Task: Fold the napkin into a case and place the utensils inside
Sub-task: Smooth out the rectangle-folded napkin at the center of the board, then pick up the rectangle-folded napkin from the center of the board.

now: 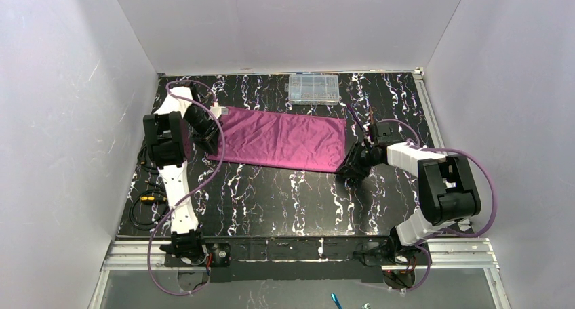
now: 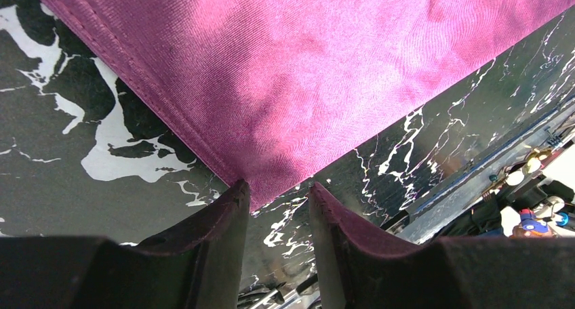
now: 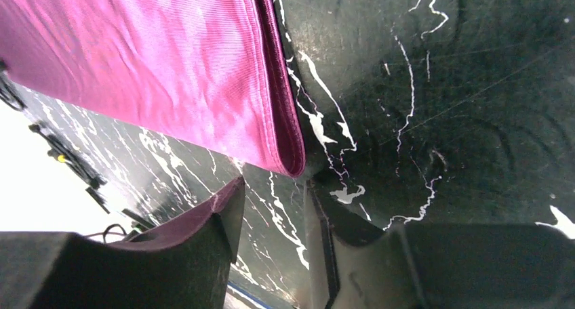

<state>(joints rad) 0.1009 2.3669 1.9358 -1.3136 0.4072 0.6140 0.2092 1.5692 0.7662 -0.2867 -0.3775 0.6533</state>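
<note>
The plum-purple napkin [image 1: 281, 139] lies flat on the black marbled table as a wide folded rectangle. My left gripper [image 1: 211, 153] is open and empty at the napkin's near-left corner; in the left wrist view that corner [image 2: 271, 180] points into the gap between my fingertips [image 2: 279, 190]. My right gripper [image 1: 346, 168] is open and empty at the near-right corner; the doubled hem [image 3: 288, 146] ends just above the gap [image 3: 274, 187]. Two thin lines, one purple and one brownish [image 1: 366, 119], lie right of the napkin; they may be the utensils, but I cannot tell.
A clear plastic compartment box [image 1: 313, 89] stands behind the napkin at the back edge. Black cables [image 1: 146, 200] lie coiled at the left by the left arm. White walls close in the table on three sides.
</note>
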